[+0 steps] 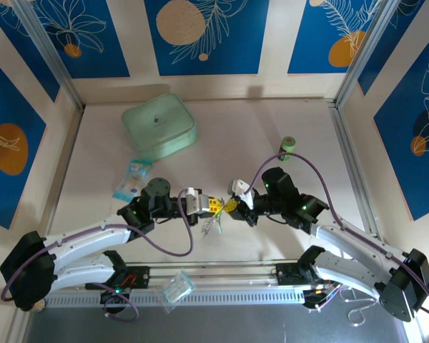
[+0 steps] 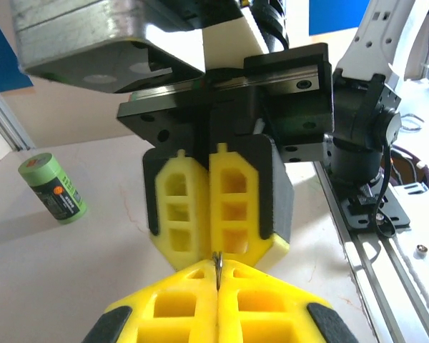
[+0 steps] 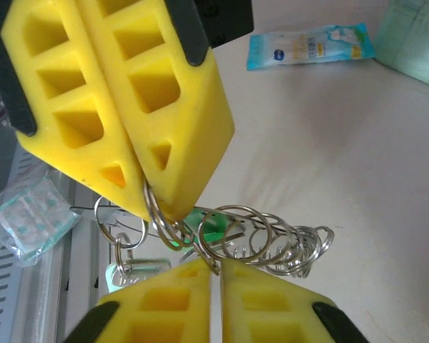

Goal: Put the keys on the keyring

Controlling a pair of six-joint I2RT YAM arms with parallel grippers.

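Near rail (image 1: 229, 271) has a clear baggie (image 1: 177, 287) lying on it. In the middle, the left gripper (image 1: 213, 206) and right gripper (image 1: 232, 206) meet tip to tip, only the left clamped tight on the keyring (image 3: 257, 239), which hangs between them over the pale table (image 1: 236, 143), a green key (image 3: 211, 229) among its loops. Farther back: a packet (image 1: 132, 179), green can (image 1: 288, 146), mint box (image 1: 159, 127), then blue leaf-print walls (image 1: 200, 36).

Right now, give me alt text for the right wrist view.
The left gripper at top pinches, and the slightly open right gripper at bottom meets, the keyring, a cluster of linked metal rings. A green key sits among the rings.
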